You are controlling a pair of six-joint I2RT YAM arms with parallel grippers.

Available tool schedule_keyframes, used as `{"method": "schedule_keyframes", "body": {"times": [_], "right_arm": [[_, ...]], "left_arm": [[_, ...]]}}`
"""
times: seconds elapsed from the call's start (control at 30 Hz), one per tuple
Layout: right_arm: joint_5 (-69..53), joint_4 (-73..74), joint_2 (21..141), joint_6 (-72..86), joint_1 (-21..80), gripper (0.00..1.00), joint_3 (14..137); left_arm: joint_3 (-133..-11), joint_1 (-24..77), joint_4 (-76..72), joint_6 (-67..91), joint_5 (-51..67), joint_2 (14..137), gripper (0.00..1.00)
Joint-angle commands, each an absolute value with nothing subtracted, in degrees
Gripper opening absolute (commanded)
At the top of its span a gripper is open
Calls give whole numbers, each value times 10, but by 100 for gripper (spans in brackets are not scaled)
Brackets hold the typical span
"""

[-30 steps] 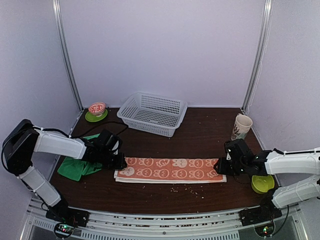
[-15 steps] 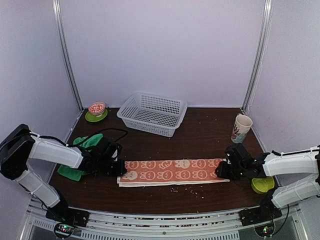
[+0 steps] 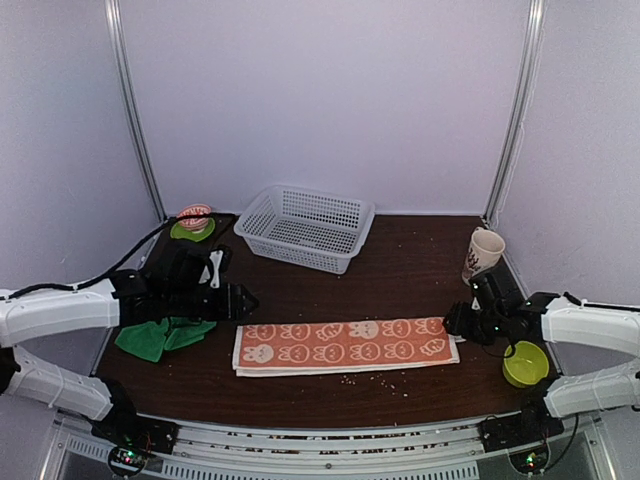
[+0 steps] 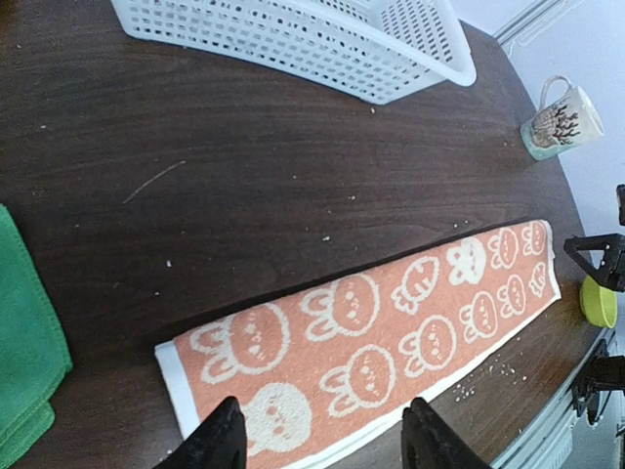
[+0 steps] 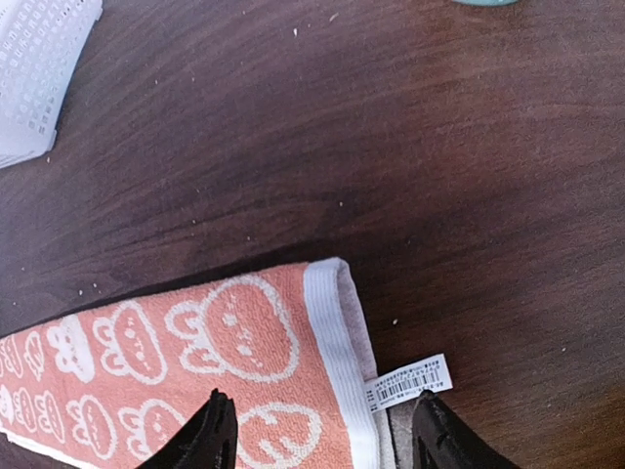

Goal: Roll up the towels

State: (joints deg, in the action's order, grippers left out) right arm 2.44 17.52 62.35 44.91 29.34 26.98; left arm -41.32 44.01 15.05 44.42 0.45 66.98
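The orange towel (image 3: pixel 345 342) is laid flat on the desk (image 3: pixel 400 265), one end just under each hand; the green towel (image 3: pixel 160 335) is bunched beside the left hand (image 4: pixel 322 445); that hand and the right hand (image 5: pixel 322 435) are both held open and empty; if only the top layer is pinched, a loose, crooked roll may be made.

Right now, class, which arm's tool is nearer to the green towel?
Left. The left tool is just beside the green towel; the right tool is across the table, at the orange towel's far end.
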Motion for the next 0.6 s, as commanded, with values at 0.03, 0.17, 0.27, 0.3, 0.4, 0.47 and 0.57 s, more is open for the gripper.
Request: {"method": "schedule_keyframes", "body": {"times": [0.03, 0.17, 0.27, 0.3, 0.4, 0.47, 0.57], "right_arm": [[-29, 180, 624, 467, 284, 62, 244], [-50, 178, 626, 491, 283, 61, 223], [-44, 194, 646, 498, 283, 58, 218], [-42, 201, 655, 500, 283, 57, 218], [-47, 210, 671, 506, 283, 55, 212], [-57, 207, 676, 510, 283, 50, 204], [-68, 208, 683, 511, 284, 41, 200]], "left_arm": [[-458, 458, 86, 425, 42, 782, 51], [-486, 474, 67, 415, 48, 841, 48], [-492, 482, 61, 412, 55, 870, 46], [-491, 485, 59, 411, 55, 877, 45], [-481, 492, 53, 415, 55, 890, 44], [-472, 496, 47, 418, 54, 894, 43], [-462, 503, 41, 425, 52, 897, 42]]}}
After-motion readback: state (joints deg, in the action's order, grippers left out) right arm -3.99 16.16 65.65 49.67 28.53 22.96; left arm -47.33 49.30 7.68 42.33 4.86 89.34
